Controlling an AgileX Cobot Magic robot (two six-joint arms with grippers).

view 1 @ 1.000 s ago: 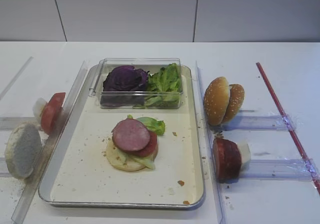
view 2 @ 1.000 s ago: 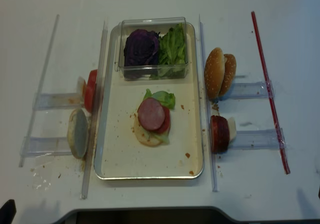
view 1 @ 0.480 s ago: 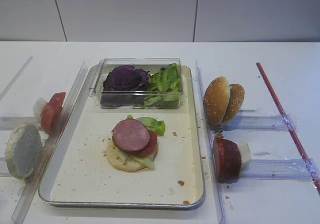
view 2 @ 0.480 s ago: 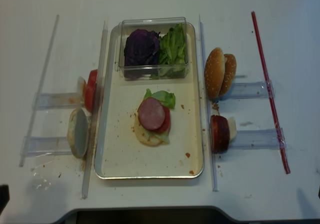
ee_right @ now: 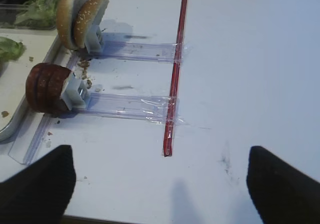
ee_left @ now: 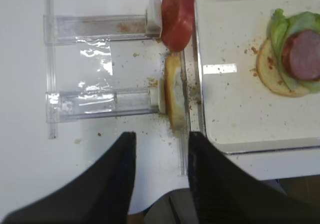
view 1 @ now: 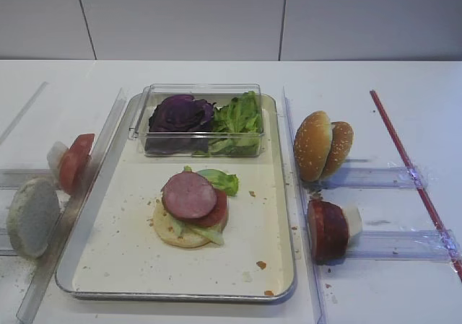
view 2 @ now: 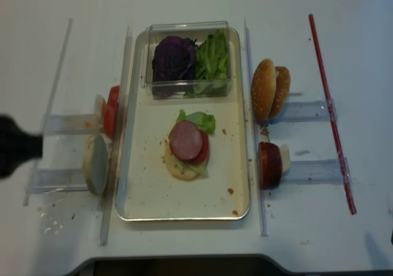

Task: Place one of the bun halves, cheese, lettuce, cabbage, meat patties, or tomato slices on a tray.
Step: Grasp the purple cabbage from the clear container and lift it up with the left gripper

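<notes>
The tray [view 1: 130, 255] holds a stack: a pale bun half, lettuce, a tomato slice and a meat patty [view 1: 189, 194] on top. Left of the tray, a pale bun half [ee_left: 175, 102] and a tomato slice [ee_left: 178, 14] stand on edge in clear holders. My left gripper [ee_left: 161, 136] is open and empty, its tips high above the table, left of that bun. The left arm [view 2: 15, 147] shows as a dark blur. Sesame bun halves [ee_right: 75, 14] and meat patties [ee_right: 47, 87] stand right of the tray. My right gripper [ee_right: 160, 164] hangs wide open over bare table. Cheese is out of view.
A clear plastic box [view 1: 202, 147] at the tray's back holds purple cabbage [view 1: 180, 113] and green lettuce [view 1: 238, 118]. Clear rails run along both long sides of the tray. A red strip [view 1: 411, 172] lies at the far right. Crumbs dot the tray and table.
The left arm has come into the overhead view from the lower left edge and now sits beside the pale bun's holder. The food has not moved.
</notes>
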